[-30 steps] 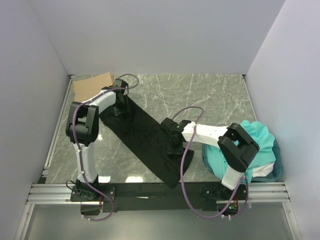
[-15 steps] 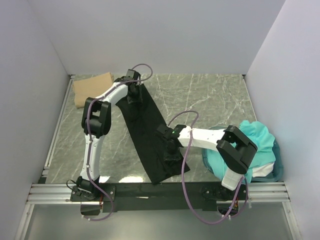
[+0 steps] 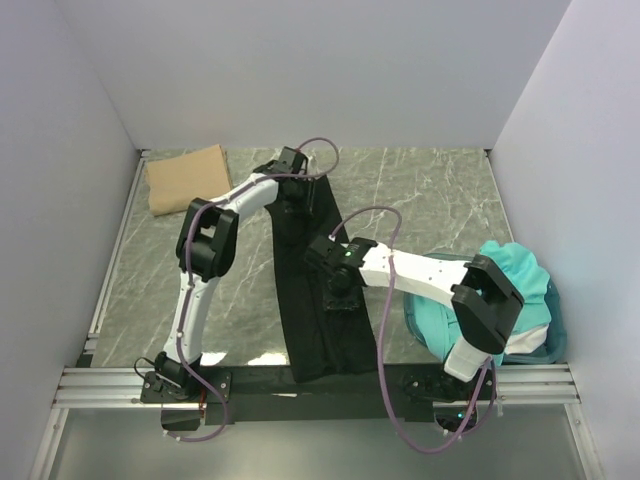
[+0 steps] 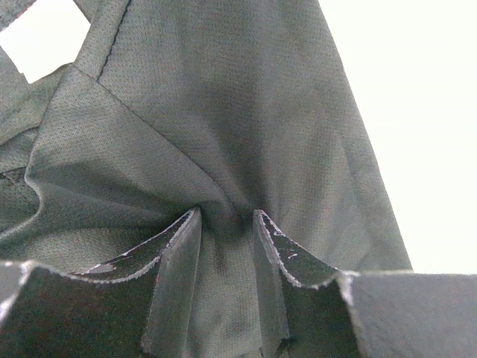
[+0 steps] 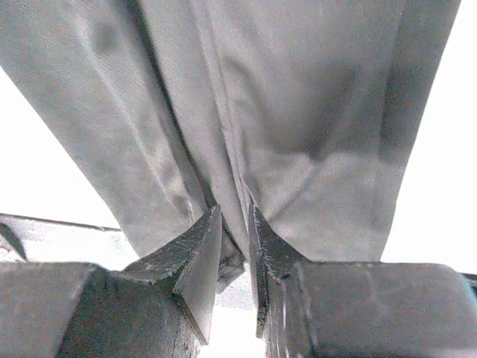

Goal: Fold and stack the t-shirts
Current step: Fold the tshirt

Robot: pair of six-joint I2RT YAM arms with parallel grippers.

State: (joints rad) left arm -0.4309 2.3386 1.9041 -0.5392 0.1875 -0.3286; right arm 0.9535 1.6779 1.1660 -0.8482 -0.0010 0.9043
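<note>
Black t-shirt (image 3: 310, 320), shape indistinct, in left claw (image 4: 226, 216) and right claw (image 5: 235, 209)

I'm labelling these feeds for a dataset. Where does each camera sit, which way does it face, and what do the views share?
Top external: fixed above and behind the robot, looking down on the table; the left arm and right arm show.
Left wrist: on that wrist, looking along the left gripper, shut on the black t-shirt.
Right wrist: likewise, along the right gripper, pinching the same shirt.
Shared: all three show the black t-shirt; only the top view shows the tan t-shirt and teal t-shirts.
</note>
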